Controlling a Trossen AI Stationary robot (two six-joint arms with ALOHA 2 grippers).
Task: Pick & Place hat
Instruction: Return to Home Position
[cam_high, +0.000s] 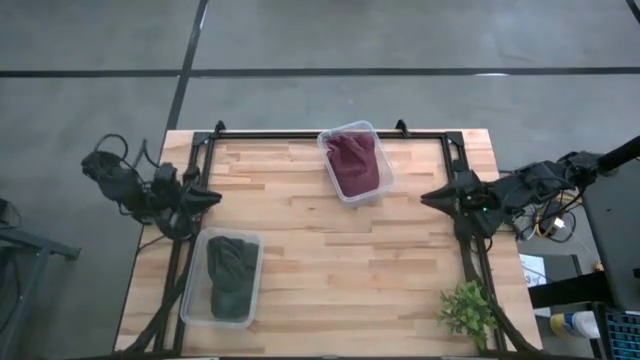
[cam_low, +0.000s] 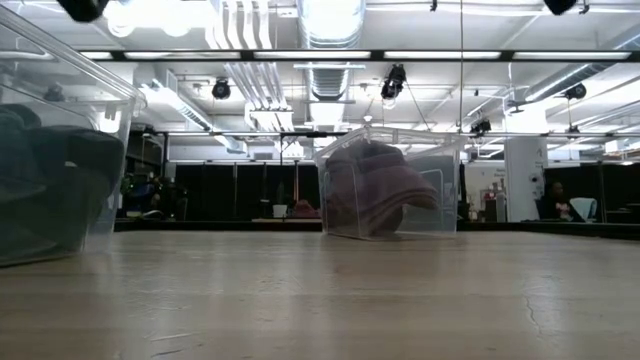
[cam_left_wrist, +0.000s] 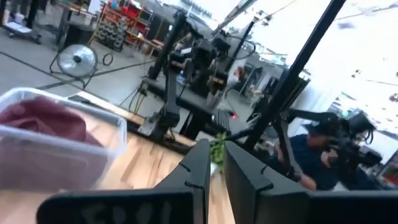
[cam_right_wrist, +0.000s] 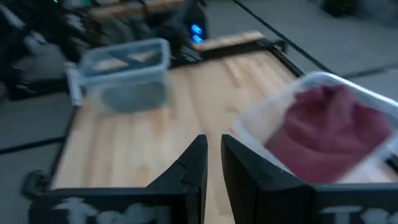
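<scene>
1. From above, the green cap (cam_high: 228, 272) lies inside a clear bin (cam_high: 192, 300) on the wooden surface (cam_high: 330, 260). It is well apart from the second bin (cam_high: 380, 150), which holds a maroon cap (cam_high: 352, 162).
2. That view puts the left gripper (cam_high: 212, 198) and the right gripper (cam_high: 428, 197) on opposite sides of the second bin, both apart from it. It is too coarse to show the gap between their fingers.
3. The wrist views settle that. Each arm's fingers (cam_left_wrist: 193, 168) are drawn to a narrow slit and hold nothing.
4. Only the right wrist view shows both bins together past its own fingers.
5. The left wrist view shows the second bin, a plant (cam_left_wrist: 217, 149) and a seated person (cam_left_wrist: 311, 165) beyond the surface.
6. The low view shows both bins side-on and a bit of each gripper at its top edge.
</scene>
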